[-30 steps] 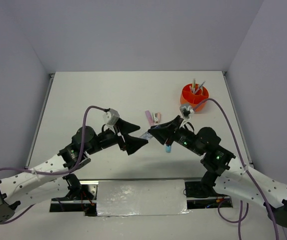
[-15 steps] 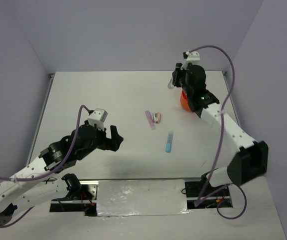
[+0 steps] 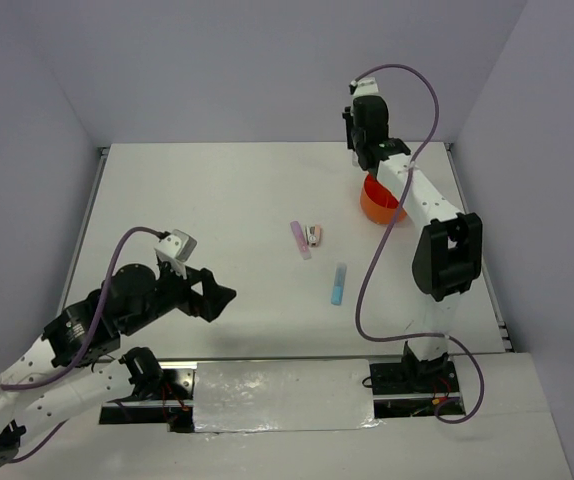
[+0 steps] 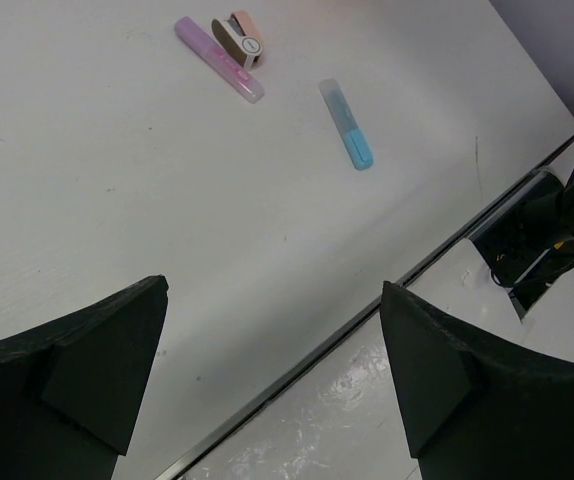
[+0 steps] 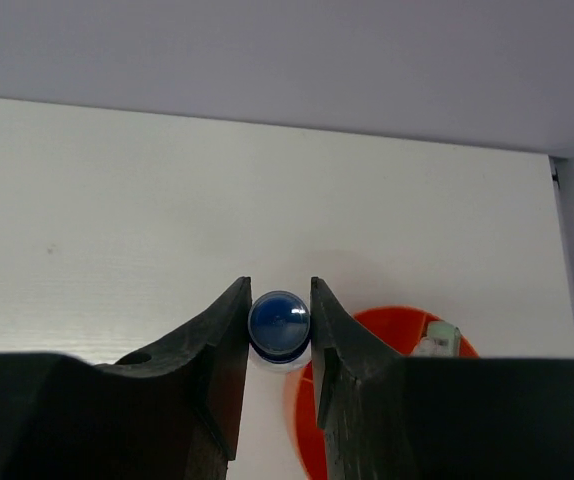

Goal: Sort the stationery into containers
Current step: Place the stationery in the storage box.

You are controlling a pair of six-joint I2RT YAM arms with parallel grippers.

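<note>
- Your right tool (image 5: 279, 292) pinches a blue pen (image 5: 279, 324), its round end facing the wrist camera, probably so it can slide lengthwise into a slot.
- It hangs beside the orange pot (image 3: 375, 207), whose rim shows just past the fingers. Judge it not yet over a compartment.
- Your left tool (image 4: 267, 370) is spread wide and holds nothing, near the desk (image 3: 217, 200) front, well apart from the right arm.
- A pink pen (image 3: 299, 239) and a blue marker (image 3: 339, 284) lie mid-desk, not yet sorted.

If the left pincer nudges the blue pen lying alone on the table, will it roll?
The blue pen looks slim and rounded on a smooth table, so it would probably roll if pushed sideways. It seems rigid and light, so a grip across its middle should hold.
</note>
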